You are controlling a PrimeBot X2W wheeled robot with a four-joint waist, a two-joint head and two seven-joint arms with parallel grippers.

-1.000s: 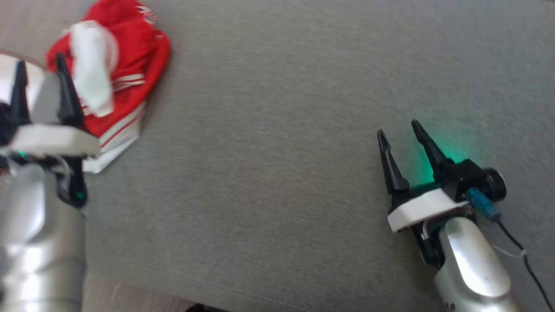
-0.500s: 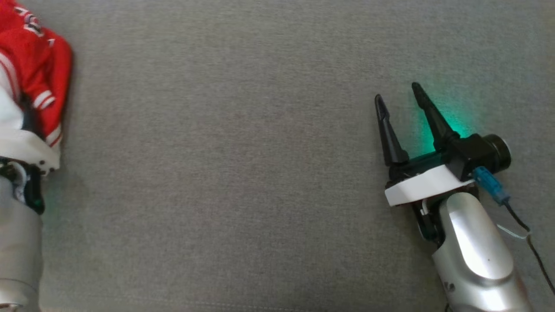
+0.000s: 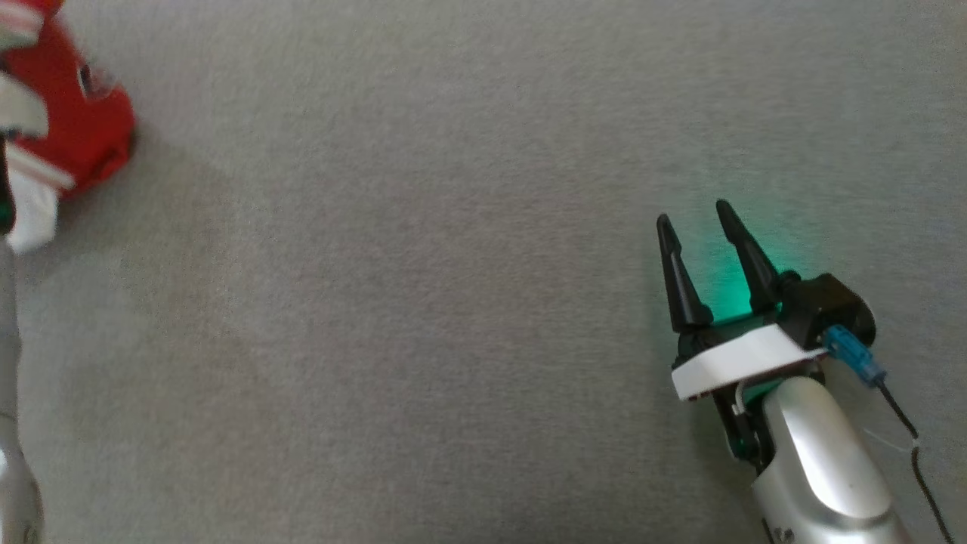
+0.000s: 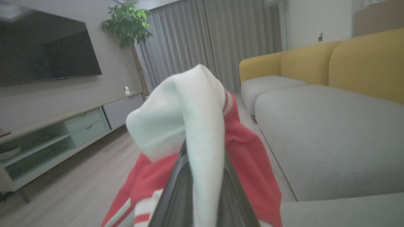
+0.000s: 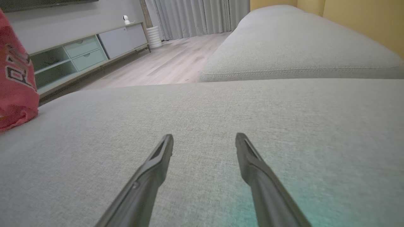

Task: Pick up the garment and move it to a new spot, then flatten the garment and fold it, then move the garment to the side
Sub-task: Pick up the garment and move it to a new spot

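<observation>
Grey sofa seat (image 3: 423, 302) spreads under both arms, with a TV unit (image 4: 63, 132) and curtains (image 4: 205, 34) beyond it in the wrist views. On the left gripper (image 4: 203, 154) the fingers (image 4: 175, 192) are pressed together on a white fold of the garment (image 4: 246, 157). That fold bulges over their tips, and the red body with its striped trim hangs around and below them. In the head view the garment (image 3: 83, 136) sits at the far left edge of the seat. From the right wrist its lower end (image 5: 15, 91) looks to be touching or just brushing the cushion, though I cannot tell which. The pick-up looks made, so the carry to a new spot is the step in hand. Since only one fold is pinched, the grip should be kept firm and raised until the hem clears the cushion. It can then travel smoothly to the right toward the bare middle, so the hanging cloth neither drags nor swings loose. The right gripper (image 3: 693, 213) waits near the right side, fingers spread and holding nothing, just above the seat. There it is well placed to take a second edge once the garment is laid down.
</observation>
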